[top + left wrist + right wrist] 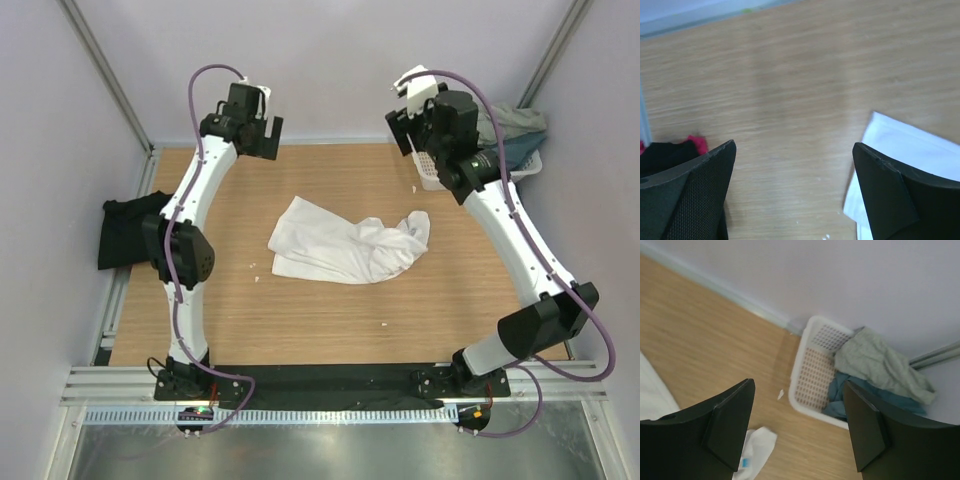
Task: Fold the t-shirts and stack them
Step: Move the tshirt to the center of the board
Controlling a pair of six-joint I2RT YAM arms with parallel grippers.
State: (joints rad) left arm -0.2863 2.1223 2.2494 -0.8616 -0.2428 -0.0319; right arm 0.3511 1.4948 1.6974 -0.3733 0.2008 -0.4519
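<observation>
- Where the white t-shirt (345,245) lies, crumpled and unfolded at the middle of the table (300,320), bare wood shows on every side of it.
- One loose end of it, with a small blue label (745,461), shows at the bottom of my right wrist view.
- My left gripper (794,150) hangs above the far left part of the table, jaws spread wide and nothing between them. A corner of the white t-shirt shows by its right finger, apart from it.
- My right gripper (799,385) hangs high over the far right part, jaws apart and holding nothing. Board and basket show in its gap.
- The black t-shirt (125,232) is bunched at the left edge of the table, partly over the rim and well apart from the white one. A bit of pink shows at it in my left wrist view.
- The white lattice basket (812,375) sits in the far right corner, close to the wall.
- The grey-green t-shirt (875,365) lies heaped on the teal t-shirt (855,390) in the basket, spilling over its far rim.
- The board is light wood grain with a few white scraps on it.
- Pale lilac walls close in the far, left and right sides, and a metal rail runs along the near edge by my bases.
</observation>
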